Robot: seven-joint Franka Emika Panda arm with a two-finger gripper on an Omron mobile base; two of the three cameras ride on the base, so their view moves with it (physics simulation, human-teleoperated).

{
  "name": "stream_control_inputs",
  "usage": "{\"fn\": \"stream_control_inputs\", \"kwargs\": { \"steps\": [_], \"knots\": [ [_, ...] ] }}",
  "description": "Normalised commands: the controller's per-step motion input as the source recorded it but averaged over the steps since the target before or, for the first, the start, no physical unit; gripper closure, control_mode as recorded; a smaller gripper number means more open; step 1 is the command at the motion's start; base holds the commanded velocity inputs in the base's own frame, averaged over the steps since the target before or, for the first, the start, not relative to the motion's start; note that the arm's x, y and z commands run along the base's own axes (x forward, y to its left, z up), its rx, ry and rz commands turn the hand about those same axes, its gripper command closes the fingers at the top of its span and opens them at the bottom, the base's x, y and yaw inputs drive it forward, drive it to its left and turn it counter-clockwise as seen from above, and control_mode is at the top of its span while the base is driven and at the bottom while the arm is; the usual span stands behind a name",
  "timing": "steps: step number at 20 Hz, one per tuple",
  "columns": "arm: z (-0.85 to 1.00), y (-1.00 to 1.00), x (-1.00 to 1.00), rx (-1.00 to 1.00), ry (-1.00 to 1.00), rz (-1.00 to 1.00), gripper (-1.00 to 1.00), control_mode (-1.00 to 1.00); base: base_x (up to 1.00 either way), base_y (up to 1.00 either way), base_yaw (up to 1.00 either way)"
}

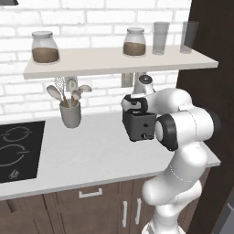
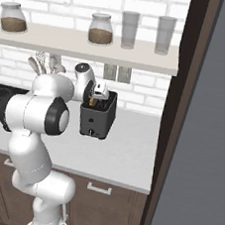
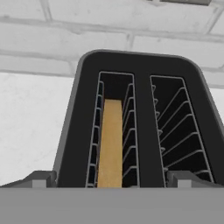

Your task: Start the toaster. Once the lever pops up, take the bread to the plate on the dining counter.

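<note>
The dark toaster [image 1: 140,127] [image 2: 97,118] stands on the grey worktop against the brick wall. My gripper [image 1: 135,104] [image 2: 98,95] hangs directly over its top, pointing down, open and holding nothing. In the hand view the toaster [image 3: 142,65] lies close below, with the gripper [image 3: 112,181] and its two fingertips [image 3: 41,179] spread wide to either side of the slots. The bread [image 3: 110,140] [image 2: 93,102] stands on edge in the left slot, and the right slot is empty. The plate and the dining counter are out of view.
A grey utensil cup [image 1: 71,114] with spoons stands left of the toaster, and a black hob [image 1: 16,151] lies further left. A shelf [image 1: 114,64] with jars and glasses hangs just above the hand. A dark tall panel [image 2: 183,118] borders the worktop on the right.
</note>
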Motion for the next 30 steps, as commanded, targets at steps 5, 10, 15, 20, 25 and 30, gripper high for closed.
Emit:
{"fn": "stream_control_inputs", "kwargs": {
  "steps": [5,10,15,20,25,30],
  "knots": [
    [0.0,0.0,0.0,0.0,0.0,0.0,1.0,-1.0,0.0,0.0,0.0],
    [0.0,0.0,0.0,0.0,0.0,0.0,1.0,-1.0,0.0,0.0,0.0],
    [0.0,0.0,0.0,0.0,0.0,0.0,1.0,-1.0,0.0,0.0,0.0],
    [0.01,0.0,0.0,0.0,0.0,0.0,1.0,-1.0,0.0,0.0,0.0],
    [0.14,0.0,0.0,0.0,-0.03,0.0,1.0,-1.0,0.0,0.0,0.0],
    [0.23,0.0,-0.08,0.0,-0.08,0.0,1.0,-1.0,0.0,0.0,0.0]
  ]
}}
